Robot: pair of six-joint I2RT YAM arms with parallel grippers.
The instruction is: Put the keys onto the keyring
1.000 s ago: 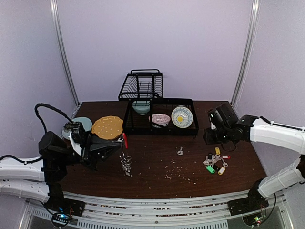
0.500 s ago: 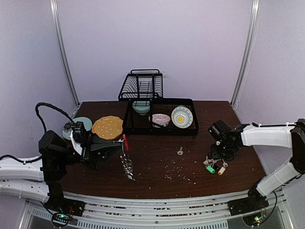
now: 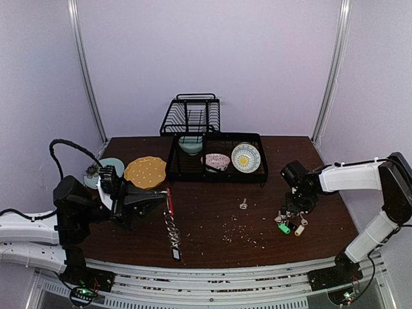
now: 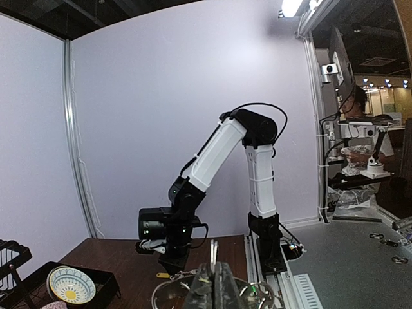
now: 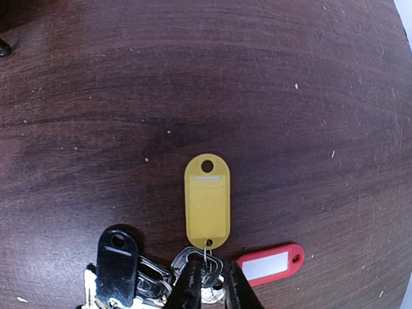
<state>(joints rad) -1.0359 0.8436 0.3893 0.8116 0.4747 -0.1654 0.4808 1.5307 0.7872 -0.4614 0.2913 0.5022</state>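
Clamping the keyring [image 3: 168, 201] by its red-sleeved arc, the left tool [image 3: 165, 196] sits over the left half of the surface [image 3: 212, 248], its jaws pressed together on the metal. The keys [image 3: 172, 230] trail from that ring in a loose line toward the near edge, the lowest of them ending close to it. In the left wrist view the fingers [image 4: 216, 288] are shut flat against each other, and thin arcs of the ring curve out on either side.

Near the right edge, the right tool [image 3: 293, 210] is down on the tagged bunch [image 3: 290, 223], which lies on the surface. The right wrist view shows its jaws drawn to a narrow gap with the bunch's small wire loop [image 5: 206, 252] between the tips. A yellow tag [image 5: 207, 200] points away from the loop, a red tag [image 5: 270, 263] lies just right of it and a black tag [image 5: 116, 259] to its left.

A lone small key [image 3: 243, 205] rests near the middle, well apart from both tools. Along the far edge stands a black dish rack [image 3: 215, 168] holding a patterned plate [image 3: 246, 158], and a round cork mat [image 3: 145, 172] lies toward the far left corner.
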